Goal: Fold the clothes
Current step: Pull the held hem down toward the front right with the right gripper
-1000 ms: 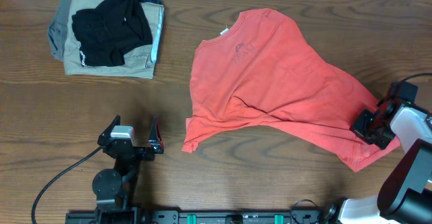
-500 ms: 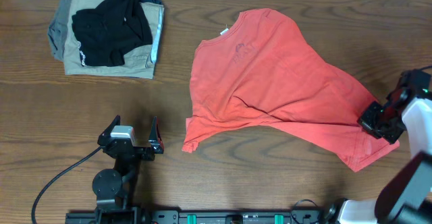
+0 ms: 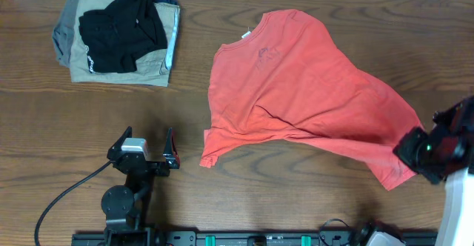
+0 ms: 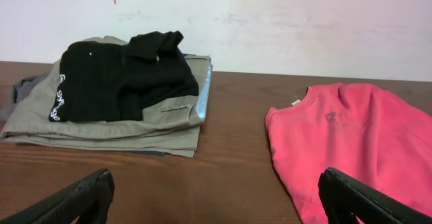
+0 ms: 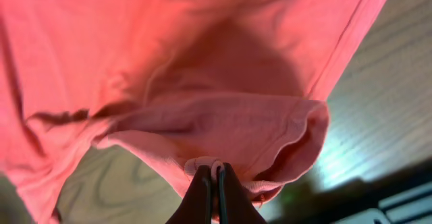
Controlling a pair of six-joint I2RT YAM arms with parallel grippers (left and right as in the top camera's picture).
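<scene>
Dealing with a soft, light, limp T-shirt (image 3: 296, 83), lying rumpled on the right half of the bench (image 3: 222, 201), probably sagging when lifted. Pinching its hem corner in the right fingers (image 5: 199, 200), clamped shut; holding the left fingers (image 4: 74, 204) wide, empty. Judging hems and shoulders best for gripping; finding open room leftward, with the right edge crowding close.

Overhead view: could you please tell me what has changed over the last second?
The right tool, shut on the hem of the red-orange cotton T-shirt, moved right and toward the robot, pulling fabric along. The open left tool and folded khaki pile stayed put.
</scene>
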